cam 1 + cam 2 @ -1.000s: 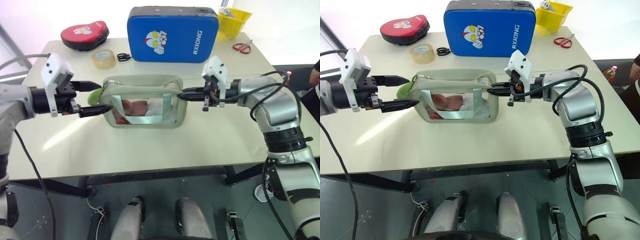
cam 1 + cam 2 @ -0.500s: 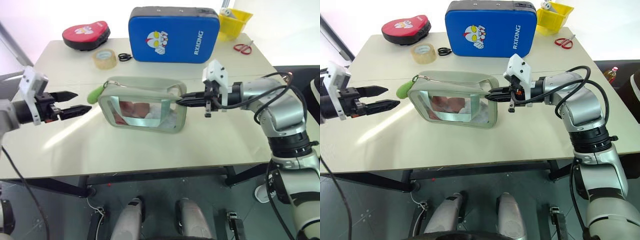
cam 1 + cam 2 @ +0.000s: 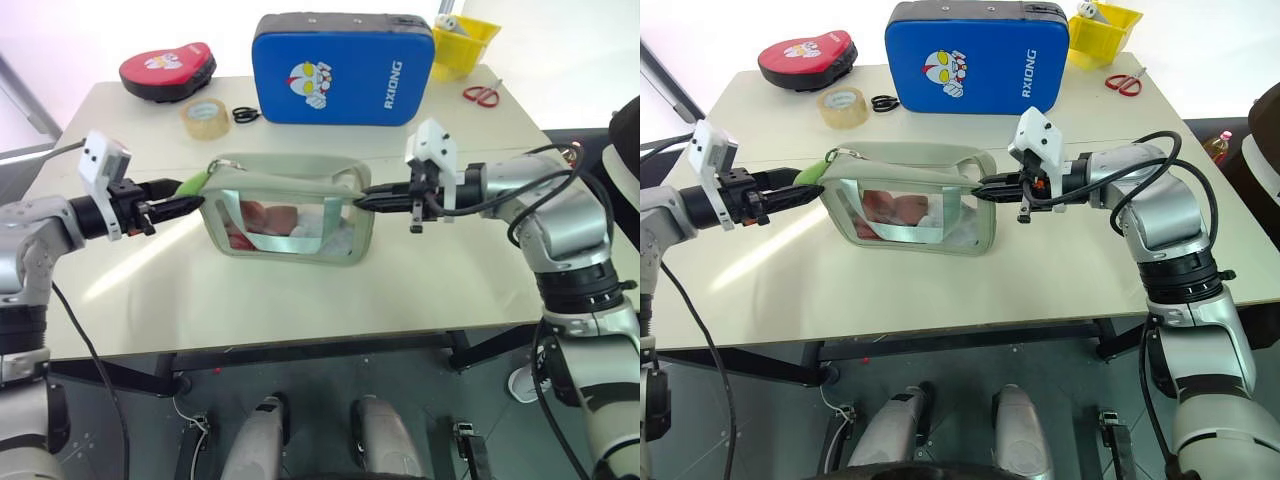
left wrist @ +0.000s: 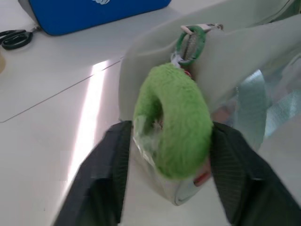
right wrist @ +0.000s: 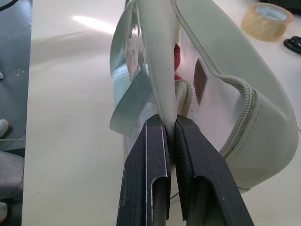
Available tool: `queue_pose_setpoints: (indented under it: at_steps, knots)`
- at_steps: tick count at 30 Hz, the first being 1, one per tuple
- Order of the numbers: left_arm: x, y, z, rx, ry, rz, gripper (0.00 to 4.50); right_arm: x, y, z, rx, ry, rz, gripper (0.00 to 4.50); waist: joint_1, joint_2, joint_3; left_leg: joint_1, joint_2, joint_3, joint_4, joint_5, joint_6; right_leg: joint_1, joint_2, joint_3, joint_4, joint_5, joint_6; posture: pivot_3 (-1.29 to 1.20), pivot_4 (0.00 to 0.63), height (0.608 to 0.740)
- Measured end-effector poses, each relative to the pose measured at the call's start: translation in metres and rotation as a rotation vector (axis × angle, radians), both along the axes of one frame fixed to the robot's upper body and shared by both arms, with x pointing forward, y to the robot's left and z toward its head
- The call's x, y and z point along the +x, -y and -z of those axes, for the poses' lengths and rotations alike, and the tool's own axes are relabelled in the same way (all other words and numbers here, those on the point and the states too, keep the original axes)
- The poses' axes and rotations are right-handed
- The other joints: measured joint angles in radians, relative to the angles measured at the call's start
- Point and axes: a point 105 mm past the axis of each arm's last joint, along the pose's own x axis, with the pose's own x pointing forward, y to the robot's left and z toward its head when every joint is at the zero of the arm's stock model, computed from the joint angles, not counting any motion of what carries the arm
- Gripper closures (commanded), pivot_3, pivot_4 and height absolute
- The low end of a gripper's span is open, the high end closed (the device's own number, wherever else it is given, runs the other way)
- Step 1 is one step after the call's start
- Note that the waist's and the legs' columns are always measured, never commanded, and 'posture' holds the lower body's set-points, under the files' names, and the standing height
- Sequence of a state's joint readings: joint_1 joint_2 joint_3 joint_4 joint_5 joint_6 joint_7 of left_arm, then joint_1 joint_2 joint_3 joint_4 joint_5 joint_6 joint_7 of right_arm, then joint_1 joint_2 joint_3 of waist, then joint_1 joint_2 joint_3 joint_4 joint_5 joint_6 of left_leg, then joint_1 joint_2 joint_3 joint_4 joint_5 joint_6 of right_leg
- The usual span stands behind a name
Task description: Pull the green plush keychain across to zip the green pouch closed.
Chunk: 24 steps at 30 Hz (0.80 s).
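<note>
Pale bench [image 3: 300, 300] carries the green pouch [image 3: 290, 215] mid-surface, its zip apparently not yet drawn across. At its right end the right tool [image 3: 368, 198] stays clamped on the pouch's edge. At the left end the left tool [image 4: 164, 136], wide apart a moment ago, has advanced and is closing around the green plush keychain [image 4: 171, 120], so the pull can begin. Behind stand a blue padded case [image 3: 345, 68] and tape roll [image 3: 205, 117].

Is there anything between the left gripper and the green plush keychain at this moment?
Nothing visible. The green plush keychain sits directly between the two fingers of the left gripper, at the left end of the green pouch. The right gripper pinches the pouch's other end.
</note>
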State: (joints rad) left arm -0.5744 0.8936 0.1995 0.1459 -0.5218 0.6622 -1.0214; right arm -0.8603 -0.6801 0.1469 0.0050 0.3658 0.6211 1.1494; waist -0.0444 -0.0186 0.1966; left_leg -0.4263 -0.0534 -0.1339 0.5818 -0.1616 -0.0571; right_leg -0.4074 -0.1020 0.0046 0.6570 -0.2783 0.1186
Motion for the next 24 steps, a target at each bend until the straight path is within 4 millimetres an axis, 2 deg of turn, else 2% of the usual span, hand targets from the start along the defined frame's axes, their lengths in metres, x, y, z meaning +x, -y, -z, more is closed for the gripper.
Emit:
queue_pose_setpoints:
  at_steps: [2,7,13,15,20,24]
  knots:
    - [-0.001,-0.001,0.000,0.013,-0.004,0.003,4.49,0.000,0.000,0.000,0.000,0.002,0.002,4.50,0.001,0.000,0.000,0.000,0.000,0.000,0.000,0.000,0.000,0.000,0.000,0.000,0.000,0.000,0.000,0.00,0.150,0.740]
    - [0.002,0.000,-0.005,0.013,0.005,-0.001,4.49,0.001,0.000,0.000,0.000,0.003,0.005,4.50,0.001,0.000,0.000,0.000,0.000,0.000,0.000,0.000,0.000,0.000,0.000,0.000,0.000,0.000,0.000,0.00,0.150,0.740]
    - [0.006,0.015,-0.055,-0.057,0.124,0.036,4.49,0.001,0.000,-0.001,-0.002,0.013,0.005,4.50,0.001,0.000,0.000,0.000,0.000,0.000,0.002,0.000,0.000,0.000,0.000,0.000,0.001,0.000,0.000,0.00,0.150,0.740]
    - [0.002,0.024,-0.062,-0.060,0.141,0.079,4.49,0.001,0.000,-0.001,-0.003,0.014,0.005,4.50,-0.001,0.000,0.000,0.000,0.000,0.000,0.002,0.000,0.000,0.000,0.000,0.000,0.001,0.000,0.000,0.00,0.150,0.740]
    - [-0.006,0.049,-0.056,-0.006,0.122,0.193,4.49,0.001,0.000,-0.001,-0.004,0.021,0.005,4.50,-0.001,0.000,0.000,0.000,0.000,0.000,0.002,0.000,0.000,0.000,0.000,0.000,0.003,0.000,0.000,0.00,0.150,0.740]
    - [-0.002,0.061,-0.043,0.115,0.142,0.229,4.49,0.003,0.001,0.000,-0.004,0.022,0.012,4.50,0.000,0.000,0.000,0.000,0.000,0.000,0.003,0.000,0.000,0.000,0.000,0.000,0.004,0.000,0.000,0.00,0.150,0.740]
